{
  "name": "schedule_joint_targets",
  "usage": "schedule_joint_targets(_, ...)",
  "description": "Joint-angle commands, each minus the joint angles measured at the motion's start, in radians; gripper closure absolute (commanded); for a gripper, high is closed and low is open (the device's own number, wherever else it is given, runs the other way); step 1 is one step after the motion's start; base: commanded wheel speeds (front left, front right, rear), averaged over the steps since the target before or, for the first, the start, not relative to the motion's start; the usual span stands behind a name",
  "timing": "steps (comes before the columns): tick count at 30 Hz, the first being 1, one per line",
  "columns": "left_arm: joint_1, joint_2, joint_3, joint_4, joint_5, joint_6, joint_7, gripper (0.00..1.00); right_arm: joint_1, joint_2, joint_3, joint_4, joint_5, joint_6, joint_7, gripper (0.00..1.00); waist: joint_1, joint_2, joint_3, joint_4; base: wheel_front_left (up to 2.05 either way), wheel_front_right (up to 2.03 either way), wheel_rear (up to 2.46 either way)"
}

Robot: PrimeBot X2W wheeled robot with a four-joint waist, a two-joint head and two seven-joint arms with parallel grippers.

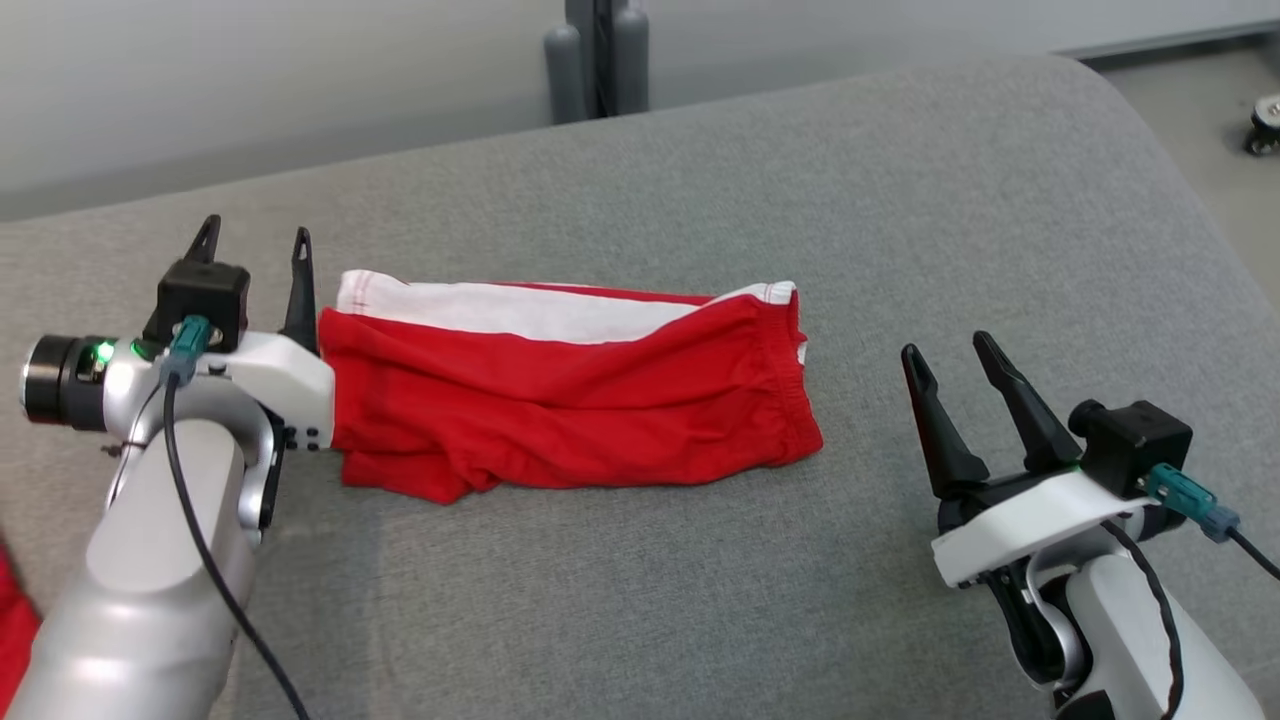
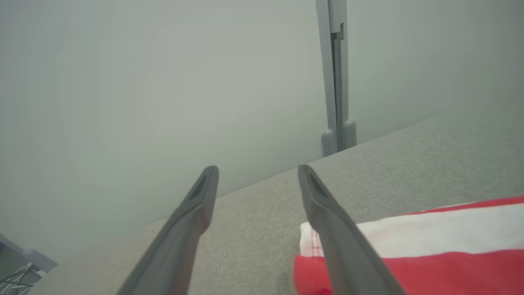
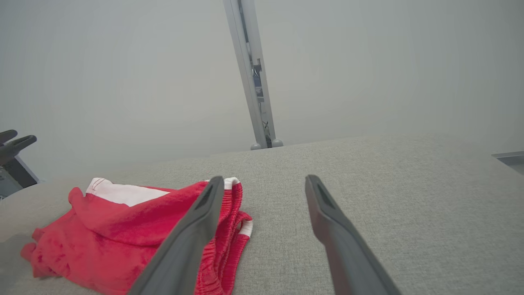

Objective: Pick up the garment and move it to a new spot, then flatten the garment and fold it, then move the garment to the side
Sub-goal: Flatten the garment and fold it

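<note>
1. The red fabric shorts with a white band (image 1: pixel 560 400) lay folded into a flat oblong on the grey cloth-covered padded bench (image 1: pixel 700 600), between the two arms.
2. The left jaws stood wide and empty, their dark fingers (image 1: pixel 300 290) just beside the shorts' left end. The right jaws, also wide and empty, hung apart from the right end.
3. Folding looked finished, so moving the shorts aside seemed to be what remained.
4. That move would call for pinching all layers at one edge, so the fold would not slip open.
5. Behind the bench stood a pale grey wall (image 1: pixel 250 80) and a grey upright post (image 1: pixel 600 60). A small castor (image 1: pixel 1265 125) sat on the floor, far right.
</note>
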Motion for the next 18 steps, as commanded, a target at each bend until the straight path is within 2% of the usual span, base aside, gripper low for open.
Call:
schedule_joint_targets(1,0.052,0.017,0.011,-0.063,-0.004,0.015,-0.007,0.0,0.018,-0.012,-0.011,-0.005,-0.007,0.0,-0.005,0.0,0.0,0.0,-0.043,0.037,0.0,0.0,0.0)
schedule_joint_targets(3,0.113,0.027,0.019,-0.167,0.007,0.035,-0.008,0.0,0.032,-0.015,-0.016,-0.008,-0.009,0.0,-0.005,0.0,0.0,0.0,-0.063,0.055,0.0,0.0,0.0)
schedule_joint_targets(4,0.113,0.027,0.019,-0.167,0.007,0.035,-0.008,0.0,0.032,-0.015,-0.016,-0.008,-0.009,0.0,-0.005,0.0,0.0,0.0,-0.063,0.055,0.0,0.0,0.0)
schedule_joint_targets(13,0.492,0.011,0.075,-0.606,0.012,0.104,-0.008,0.0,0.094,-0.019,-0.039,-0.028,-0.023,0.0,-0.001,0.0,0.0,0.0,-0.138,0.113,0.0,0.0,0.0)
schedule_joint_targets(18,0.624,-0.021,0.1,-0.72,0.022,0.097,-0.009,0.0,0.129,-0.006,-0.062,-0.048,-0.044,0.0,-0.002,0.0,0.0,0.0,-0.162,0.13,0.0,0.0,0.0)
